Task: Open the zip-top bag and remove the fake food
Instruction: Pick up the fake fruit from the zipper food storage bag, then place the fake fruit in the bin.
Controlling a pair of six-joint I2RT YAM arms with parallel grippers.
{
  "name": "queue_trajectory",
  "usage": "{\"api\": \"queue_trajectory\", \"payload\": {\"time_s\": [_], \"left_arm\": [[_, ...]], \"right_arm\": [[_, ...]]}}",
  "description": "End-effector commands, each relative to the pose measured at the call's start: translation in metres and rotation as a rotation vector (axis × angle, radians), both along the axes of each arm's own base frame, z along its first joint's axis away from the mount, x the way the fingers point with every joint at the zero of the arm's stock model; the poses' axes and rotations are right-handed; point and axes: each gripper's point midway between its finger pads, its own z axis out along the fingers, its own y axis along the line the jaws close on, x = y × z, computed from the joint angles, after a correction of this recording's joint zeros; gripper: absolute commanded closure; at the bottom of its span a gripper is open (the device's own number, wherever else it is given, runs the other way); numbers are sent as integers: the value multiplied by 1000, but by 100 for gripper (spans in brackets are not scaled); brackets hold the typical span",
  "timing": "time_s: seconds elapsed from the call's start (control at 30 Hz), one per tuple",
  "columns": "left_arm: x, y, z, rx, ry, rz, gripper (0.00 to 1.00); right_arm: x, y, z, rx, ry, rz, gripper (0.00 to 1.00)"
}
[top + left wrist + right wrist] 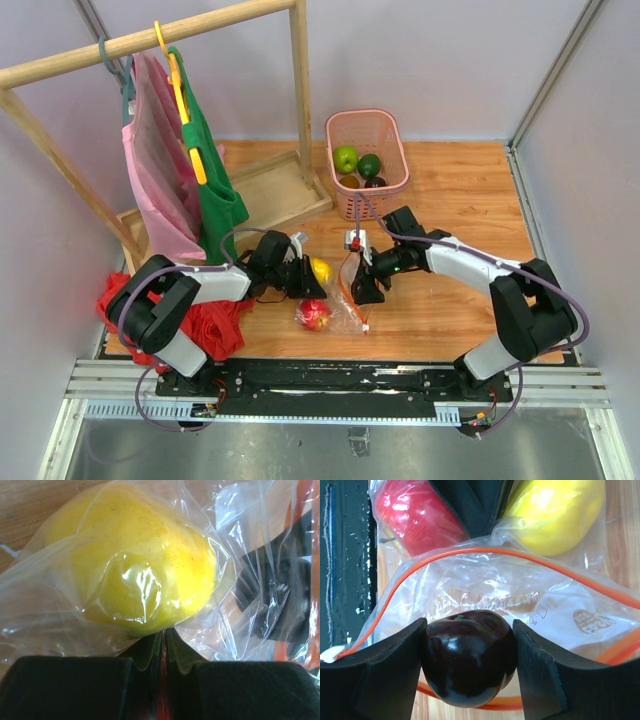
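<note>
1. The zip-top bag [340, 300] lies on the wooden tabletop [450, 200] between the arms, its orange-zipped mouth gaping toward the right arm.
2. Inside sit a yellow fruit [145, 565] and a red fruit [410, 515].
3. Both arms reach low and inward: the left fingers [75, 685] pinch the bag's plastic, and the right fingers [385, 680] clamp a dark purple fruit [469, 662] at the mouth.

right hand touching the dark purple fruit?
Touching. Right wrist view: both fingers of the right hand press against the dark purple fruit, no gap.
</note>
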Motion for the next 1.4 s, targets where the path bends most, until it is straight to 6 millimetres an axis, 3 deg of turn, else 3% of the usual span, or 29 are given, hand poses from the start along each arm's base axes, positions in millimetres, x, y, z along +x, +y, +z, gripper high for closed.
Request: {"api": "queue_trajectory", "payload": {"time_s": [0.0, 0.23, 0.43, 0.6, 1.0, 1.17, 1.37], "left_arm": [[-9, 34, -29, 146, 46, 58, 87], [2, 29, -14, 121, -7, 68, 81], [13, 30, 5, 124, -79, 82, 60], [19, 36, 27, 127, -158, 111, 40], [19, 53, 78, 111, -379, 112, 17], [19, 60, 85, 117, -446, 112, 9], [22, 68, 97, 117, -547, 128, 1]], "right_arm": [[-2, -13, 22, 23, 11, 3, 61], [-3, -32, 44, 65, 52, -36, 61], [-16, -35, 71, 113, 114, -44, 61], [-11, -47, 97, 108, 88, -40, 61], [34, -57, 146, 70, -92, -108, 61], [67, -55, 170, 77, -182, -183, 61], [108, -54, 185, 66, -233, -282, 62]]}}
